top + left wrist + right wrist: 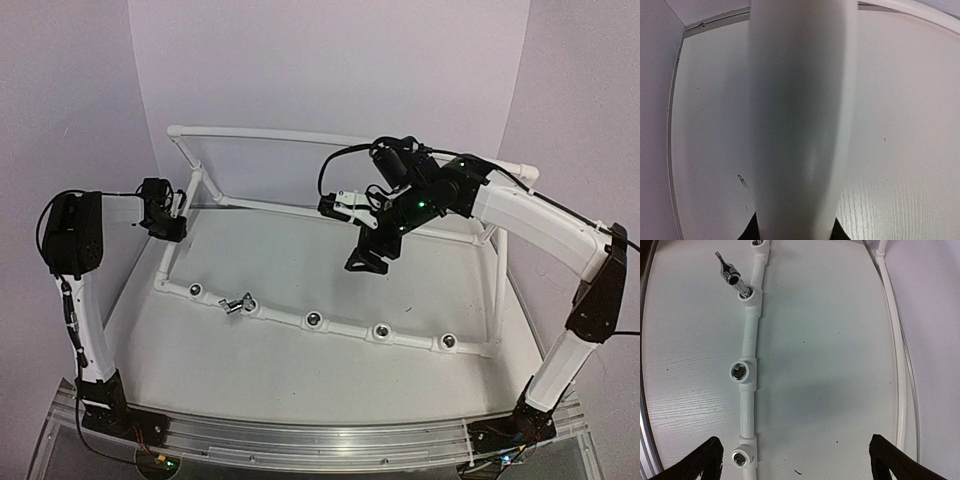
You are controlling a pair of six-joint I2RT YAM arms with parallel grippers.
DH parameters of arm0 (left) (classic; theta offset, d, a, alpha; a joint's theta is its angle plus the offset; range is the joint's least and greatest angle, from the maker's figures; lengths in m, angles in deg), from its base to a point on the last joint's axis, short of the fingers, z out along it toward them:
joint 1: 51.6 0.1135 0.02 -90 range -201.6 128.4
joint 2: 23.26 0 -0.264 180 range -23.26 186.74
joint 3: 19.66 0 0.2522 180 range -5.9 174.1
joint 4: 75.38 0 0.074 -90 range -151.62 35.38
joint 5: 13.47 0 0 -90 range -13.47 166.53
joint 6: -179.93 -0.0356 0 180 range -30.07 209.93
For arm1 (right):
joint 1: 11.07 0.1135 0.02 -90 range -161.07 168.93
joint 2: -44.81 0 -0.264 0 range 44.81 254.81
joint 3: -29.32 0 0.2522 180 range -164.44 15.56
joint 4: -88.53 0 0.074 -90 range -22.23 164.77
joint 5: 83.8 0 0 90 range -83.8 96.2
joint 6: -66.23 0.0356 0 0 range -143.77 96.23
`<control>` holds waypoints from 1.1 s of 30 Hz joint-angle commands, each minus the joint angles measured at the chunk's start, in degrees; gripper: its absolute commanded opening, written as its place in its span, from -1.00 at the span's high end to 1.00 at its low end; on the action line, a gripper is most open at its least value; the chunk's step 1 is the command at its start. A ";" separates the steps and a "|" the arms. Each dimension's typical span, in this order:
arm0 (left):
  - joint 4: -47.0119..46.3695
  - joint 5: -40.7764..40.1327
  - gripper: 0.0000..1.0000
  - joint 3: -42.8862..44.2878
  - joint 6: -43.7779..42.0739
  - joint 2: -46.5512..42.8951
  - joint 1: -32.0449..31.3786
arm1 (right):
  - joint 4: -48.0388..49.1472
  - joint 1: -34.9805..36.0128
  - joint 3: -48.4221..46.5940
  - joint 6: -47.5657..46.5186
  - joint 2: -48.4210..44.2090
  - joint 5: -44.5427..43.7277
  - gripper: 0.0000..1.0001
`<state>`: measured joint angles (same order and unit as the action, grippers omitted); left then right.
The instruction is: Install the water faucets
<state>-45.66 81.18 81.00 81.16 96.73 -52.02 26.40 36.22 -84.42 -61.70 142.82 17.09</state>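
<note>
Hanging wide open w/ nothing held, the right gripper (368, 262) is well apart from the faucet (732, 277) seated tilted in the near pipe rail (747, 390); left gripper (168, 228) has the side pipe (800, 125) btwn its jaws, grip unclear.

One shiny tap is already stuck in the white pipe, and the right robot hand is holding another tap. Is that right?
Not quite. The right gripper holds nothing: the right wrist view shows its fingers wide apart over bare table. One water faucet is indeed stuck in the white pipe.
</note>
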 commanded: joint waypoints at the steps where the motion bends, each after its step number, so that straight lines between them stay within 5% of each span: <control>1: -2.36 -1.90 0.95 -1.17 6.64 -5.56 -1.94 | -1.09 -0.06 -0.16 -0.43 -1.82 -0.87 -0.96; 16: -0.21 -12.29 1.00 -16.27 16.20 -21.90 -11.06 | -1.38 1.52 -1.97 -5.44 -0.54 -3.48 -0.73; 23: 2.81 -12.93 0.94 -20.24 23.82 -22.98 -14.91 | -1.30 11.97 0.38 -11.35 0.04 -9.86 -0.71; 26: 3.40 -12.02 0.69 -21.59 26.83 -23.05 -15.61 | -1.29 16.21 1.56 -13.53 0.71 -10.83 -0.71; 31: 6.02 -9.83 -0.10 -21.02 29.71 -23.38 -16.03 | -1.20 20.62 0.92 -14.42 4.90 -14.33 -0.70; 33: 7.41 -9.70 -0.57 -20.28 30.68 -24.52 -16.46 | -1.08 22.02 0.64 -14.47 7.08 -16.82 -0.70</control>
<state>-40.59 69.83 58.86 106.88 76.64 -67.83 25.47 56.64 -83.20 -74.60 145.71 6.17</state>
